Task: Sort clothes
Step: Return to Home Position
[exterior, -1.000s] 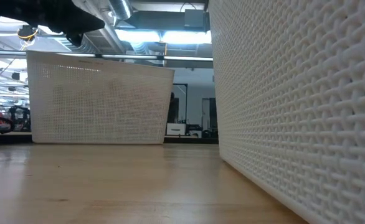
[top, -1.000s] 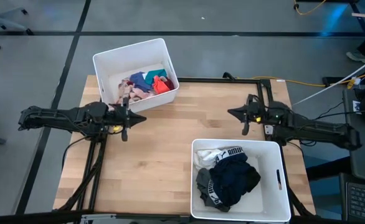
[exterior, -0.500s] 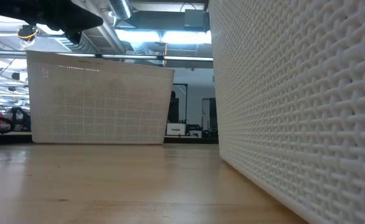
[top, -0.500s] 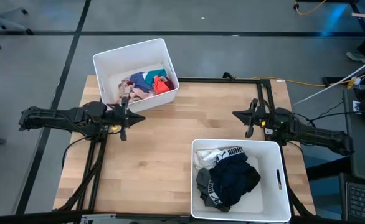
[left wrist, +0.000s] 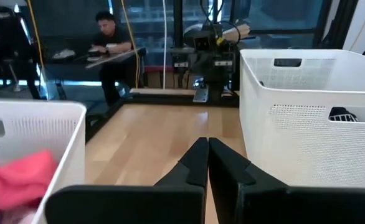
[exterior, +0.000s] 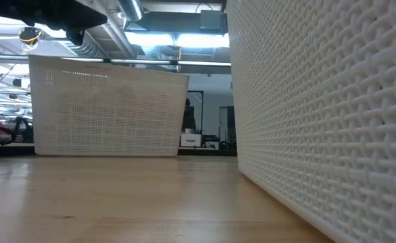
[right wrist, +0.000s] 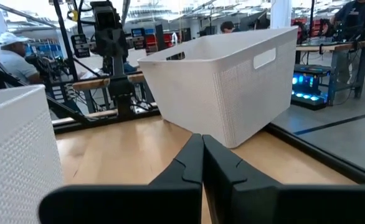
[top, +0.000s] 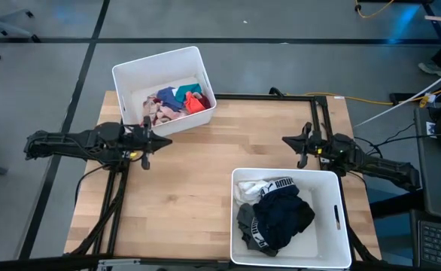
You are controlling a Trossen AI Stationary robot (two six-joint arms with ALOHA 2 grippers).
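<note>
The word PUMA (top: 282,183) is showing in dark letters on a white waistband, which is running roughly parallel to the near edge of the tabletop (top: 190,181); that band is lying at the far side of the dark clothes (top: 281,214), a heap of black, navy and grey pieces filling the near white bin (top: 343,226) at the tabletop's near right corner; a second lettered band is curving along the heap's left side, too small to read. The coloured clothes (top: 177,102), pink, teal, blue and red, are lying bunched in the far white bin (top: 156,59), which is overhanging the tabletop's far left corner, askew to its edges. The left claw (top: 164,141) is hovering over the tabletop's left side, its fingers (left wrist: 198,163) pressed together on nothing, pointing toward the right side; the right claw (top: 288,141) is hovering over the tabletop's right side, likewise pinched together and empty, pointing left.
</note>
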